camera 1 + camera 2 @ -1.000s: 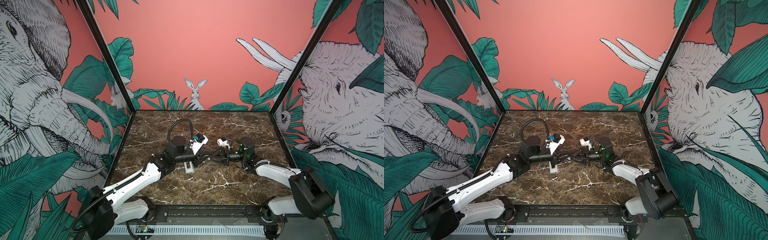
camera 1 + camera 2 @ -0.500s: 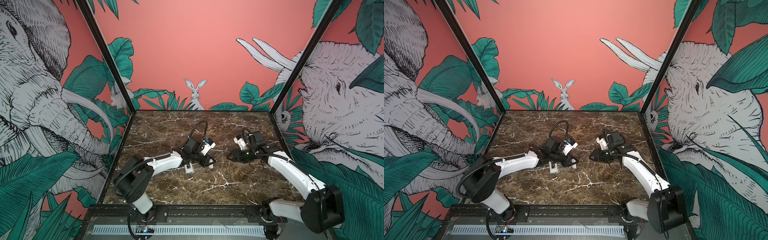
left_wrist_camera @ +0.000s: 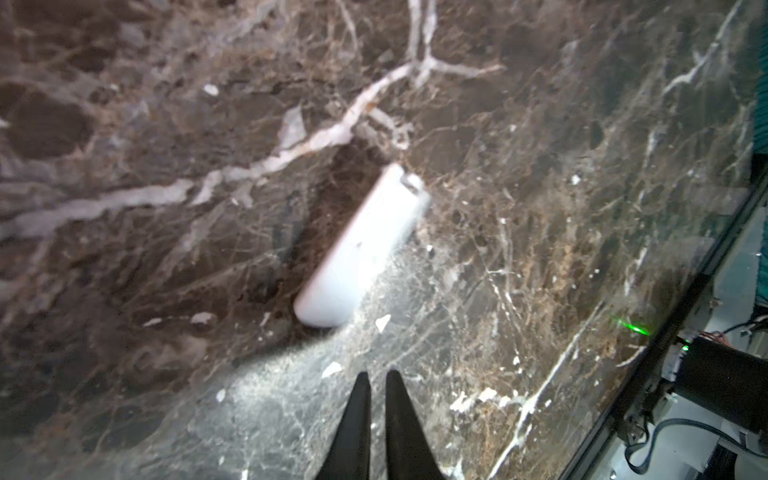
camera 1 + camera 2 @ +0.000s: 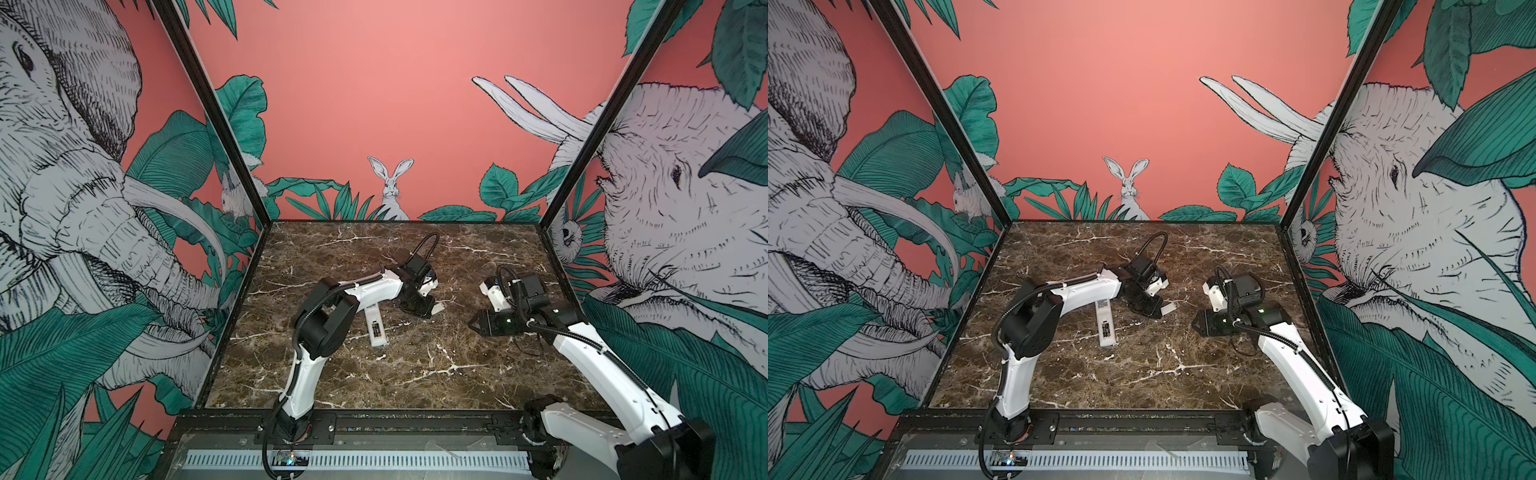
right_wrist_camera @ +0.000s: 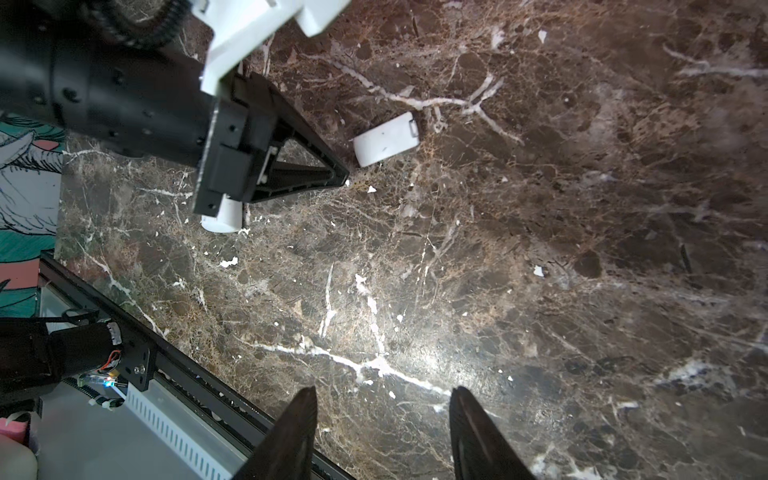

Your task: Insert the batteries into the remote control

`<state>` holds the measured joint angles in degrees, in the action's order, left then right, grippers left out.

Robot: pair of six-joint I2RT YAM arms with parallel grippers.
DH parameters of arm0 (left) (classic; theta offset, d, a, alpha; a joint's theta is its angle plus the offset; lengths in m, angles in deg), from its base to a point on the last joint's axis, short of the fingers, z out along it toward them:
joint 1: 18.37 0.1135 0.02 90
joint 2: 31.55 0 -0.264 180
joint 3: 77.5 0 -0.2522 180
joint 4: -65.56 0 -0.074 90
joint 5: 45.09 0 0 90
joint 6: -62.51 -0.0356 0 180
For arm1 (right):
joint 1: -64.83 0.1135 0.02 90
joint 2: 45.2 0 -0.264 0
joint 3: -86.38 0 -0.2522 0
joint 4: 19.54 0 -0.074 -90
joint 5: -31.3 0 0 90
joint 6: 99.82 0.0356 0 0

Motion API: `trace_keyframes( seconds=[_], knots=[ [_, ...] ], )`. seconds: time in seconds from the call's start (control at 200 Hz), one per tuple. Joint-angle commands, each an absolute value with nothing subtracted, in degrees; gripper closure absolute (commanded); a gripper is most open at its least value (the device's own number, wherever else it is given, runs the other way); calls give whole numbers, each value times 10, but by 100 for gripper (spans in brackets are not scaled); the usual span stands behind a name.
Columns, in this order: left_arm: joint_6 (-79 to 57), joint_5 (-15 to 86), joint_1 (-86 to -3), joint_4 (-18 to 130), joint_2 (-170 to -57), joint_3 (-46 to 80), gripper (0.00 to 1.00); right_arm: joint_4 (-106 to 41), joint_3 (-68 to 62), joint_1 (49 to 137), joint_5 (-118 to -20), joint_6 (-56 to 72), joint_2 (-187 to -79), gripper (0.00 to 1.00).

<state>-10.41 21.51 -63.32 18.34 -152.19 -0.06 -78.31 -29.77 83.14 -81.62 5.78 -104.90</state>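
Remote control (image 4: 376,328) lies back-up on the marble table (image 4: 415,374) in both top views. Its far end is tucked under my left arm's white forearm (image 4: 374,289), and its open bay shows a dark strip that I take for the batteries (image 4: 375,331), too small to count. The left gripper (image 4: 429,314) sits low just to the remote's right, near it but apart, with a small white cover (image 4: 437,308) lying at its tips. The right gripper (image 4: 472,324) faces them from well off to the right. On the left wrist camera, which is blurred, the cover (image 3: 361,249) lies slantwise on the stone ahead of the left gripper (image 3: 376,399). Its black fingers stand together with only a sliver between them and hold nothing. On the right wrist camera my right gripper (image 5: 380,415) has its jaws parted and empty over bare marble. Beyond it the left gripper (image 5: 343,179) has its pointed tip just beside the cover's (image 5: 386,139) near corner. The remote's (image 5: 224,218) rounded end peeks out from under that gripper's body. The table is dark brown with white veins and a bright lamp patch. Around it stand salmon walls (image 4: 374,104) painted with elephants, a rabbit and green leaves, joined by black frame posts (image 4: 216,120).
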Motion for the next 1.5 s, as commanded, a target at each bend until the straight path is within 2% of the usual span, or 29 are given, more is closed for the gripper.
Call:
trace_keyframes(
  seconds=[0.0,0.175,0.225,0.31,0.4,0.595,0.775,0.995,1.19,1.49],
  knots=[
    [-87,244,-635,132,-1515,-27,86,-794,-303,828,-805,50,-1034,48],
    [-86,242,-627,146,-1493,-31,80,-770,-312,829,-807,64,-1062,46],
    [-86,243,-623,157,-1474,-20,75,-758,-313,829,-811,68,-1075,45],
    [-86,247,-608,181,-1433,11,58,-726,-315,829,-820,82,-1099,45],
    [-95,238,-589,199,-1388,43,46,-696,-315,836,-819,93,-1128,45],
    [-142,255,-543,188,-1307,100,35,-651,-288,875,-808,122,-1229,44],
    [-153,328,-514,197,-1194,186,22,-589,-251,932,-790,177,-1334,32],
    [-162,305,-440,186,-1084,277,20,-559,-176,964,-762,218,-1469,27],
    [-178,302,-395,159,-1003,320,17,-579,-100,975,-708,234,-1545,25],
    [-182,287,-360,163,-972,359,15,-697,61,1021,-596,194,-1646,27]
  ],
)
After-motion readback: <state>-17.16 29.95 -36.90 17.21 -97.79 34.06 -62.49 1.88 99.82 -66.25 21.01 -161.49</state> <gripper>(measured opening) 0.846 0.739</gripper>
